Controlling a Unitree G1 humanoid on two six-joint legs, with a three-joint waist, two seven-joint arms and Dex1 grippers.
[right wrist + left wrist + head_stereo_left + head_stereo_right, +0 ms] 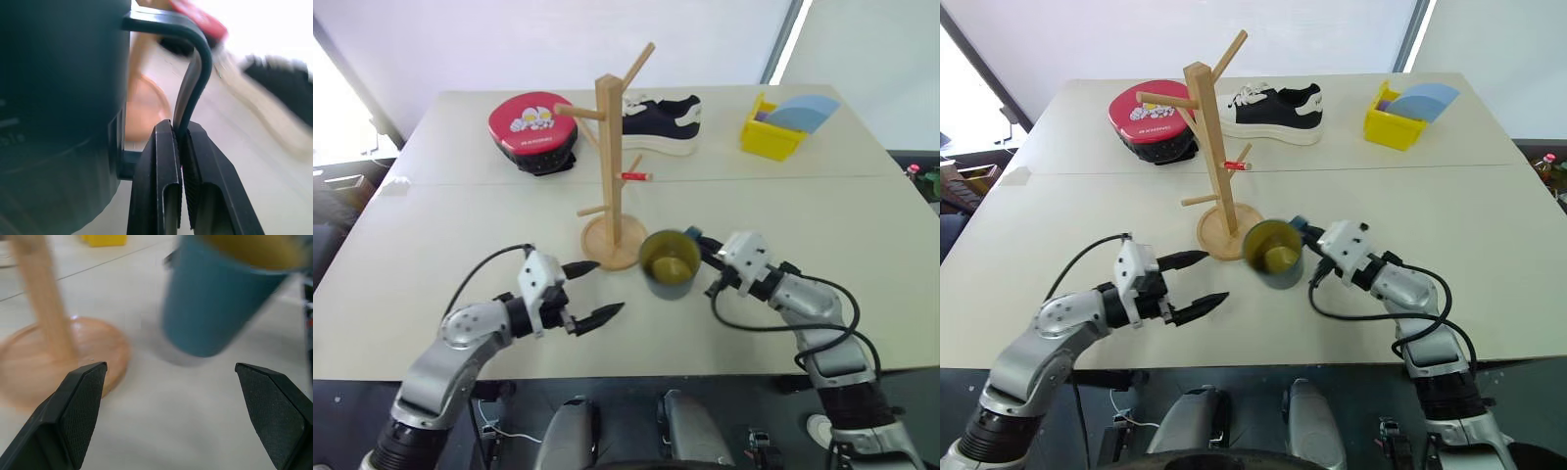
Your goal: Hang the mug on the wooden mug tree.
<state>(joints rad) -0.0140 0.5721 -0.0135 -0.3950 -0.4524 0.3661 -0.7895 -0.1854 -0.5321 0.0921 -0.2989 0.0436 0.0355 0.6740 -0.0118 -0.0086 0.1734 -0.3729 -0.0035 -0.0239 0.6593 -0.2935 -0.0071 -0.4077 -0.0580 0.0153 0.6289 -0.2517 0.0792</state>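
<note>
Right gripper (179, 142) pinching loop handle of teal-blue ceramic mug (670, 264), yellow-olive inside tipping toward camera, mug hanging clear of pale table (862, 245), just beside round base of tall light-wood mug tree (612, 157). Handle grip probably leaving loop free for peg. Left gripper (590, 292) moving nearby, fingers spread wide, carrying nothing.

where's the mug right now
The mug is centre-front of the table, pinched by its handle in the right gripper, just right of the wooden mug tree base.
</note>
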